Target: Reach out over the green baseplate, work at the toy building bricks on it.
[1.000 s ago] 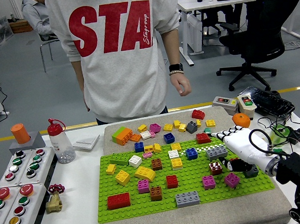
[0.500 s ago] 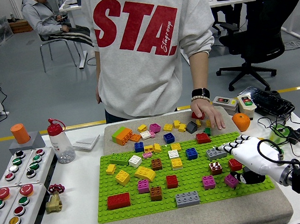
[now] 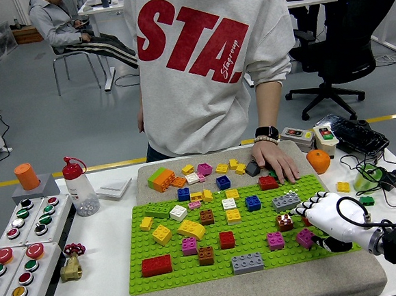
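The green baseplate point(image 3: 213, 256) lies on a beige mat and carries several bricks in many colours. My white right hand point(image 3: 332, 218) comes in from the lower right and lies over the plate's right edge. It covers the bricks there; only a sliver of red shows at its left side. A brown brick point(image 3: 284, 221) and a magenta brick point(image 3: 304, 237) sit just left of it. A person in a grey sweatshirt stands at the far side, with one hand point(image 3: 280, 165) flat on loose bricks behind the plate. My left arm is out of view.
Loose bricks lie on the beige mat point(image 3: 264, 290) behind the plate. A button panel point(image 3: 24, 244) fills the left side, with a clear bottle point(image 3: 80, 188) and an orange cap point(image 3: 27, 176) near it. At the right are an orange ball point(image 3: 318, 160), switch boxes point(image 3: 312, 136) and cables.
The person leaned in and set a hand down on the loose bricks behind the plate. My right hand slid slightly down and right, and now covers the red and dark bricks at the plate's edge.
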You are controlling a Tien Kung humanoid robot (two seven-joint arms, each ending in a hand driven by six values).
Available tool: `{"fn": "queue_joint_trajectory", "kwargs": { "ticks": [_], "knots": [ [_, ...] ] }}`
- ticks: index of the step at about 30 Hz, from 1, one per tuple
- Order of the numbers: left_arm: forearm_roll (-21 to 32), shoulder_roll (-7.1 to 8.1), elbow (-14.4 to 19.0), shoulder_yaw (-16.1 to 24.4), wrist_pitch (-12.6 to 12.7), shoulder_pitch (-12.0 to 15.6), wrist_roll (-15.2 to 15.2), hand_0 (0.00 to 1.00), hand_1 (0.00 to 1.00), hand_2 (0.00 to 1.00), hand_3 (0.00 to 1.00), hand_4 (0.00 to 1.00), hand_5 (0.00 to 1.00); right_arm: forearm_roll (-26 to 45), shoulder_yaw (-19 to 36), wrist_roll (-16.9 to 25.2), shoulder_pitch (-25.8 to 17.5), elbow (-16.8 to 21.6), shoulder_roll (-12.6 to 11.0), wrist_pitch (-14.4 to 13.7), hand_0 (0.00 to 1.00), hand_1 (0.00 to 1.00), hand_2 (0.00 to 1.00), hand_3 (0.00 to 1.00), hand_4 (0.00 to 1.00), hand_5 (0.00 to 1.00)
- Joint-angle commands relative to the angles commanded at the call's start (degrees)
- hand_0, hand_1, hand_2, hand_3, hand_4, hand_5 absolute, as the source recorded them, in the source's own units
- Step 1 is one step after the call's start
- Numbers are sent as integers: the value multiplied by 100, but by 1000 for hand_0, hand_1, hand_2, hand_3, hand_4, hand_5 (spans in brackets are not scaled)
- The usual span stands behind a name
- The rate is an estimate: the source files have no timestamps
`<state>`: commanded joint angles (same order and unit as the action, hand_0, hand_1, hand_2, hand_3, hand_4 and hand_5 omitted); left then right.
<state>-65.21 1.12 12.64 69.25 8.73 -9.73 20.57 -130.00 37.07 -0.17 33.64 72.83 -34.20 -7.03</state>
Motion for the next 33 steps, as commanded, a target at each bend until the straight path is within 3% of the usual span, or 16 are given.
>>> {"fn": "queue_joint_trajectory", "kwargs": {
  "ticks": [12,15,33],
  "knots": [
    [34,1,-1,-26,-5,-35,0,663,618,620,484,372,998,0,-224,49,180,-201,46,-87,749,756,782,776,671,134],
    [36,1,-2,-28,-5,-40,-1,663,617,620,483,372,998,0,-240,51,203,-223,48,-75,749,758,777,760,668,95],
    [-1,-16,12,-21,-18,3,47,663,617,621,485,373,998,0,-315,77,168,-2,-33,50,739,751,775,752,652,76]
  ]
}}
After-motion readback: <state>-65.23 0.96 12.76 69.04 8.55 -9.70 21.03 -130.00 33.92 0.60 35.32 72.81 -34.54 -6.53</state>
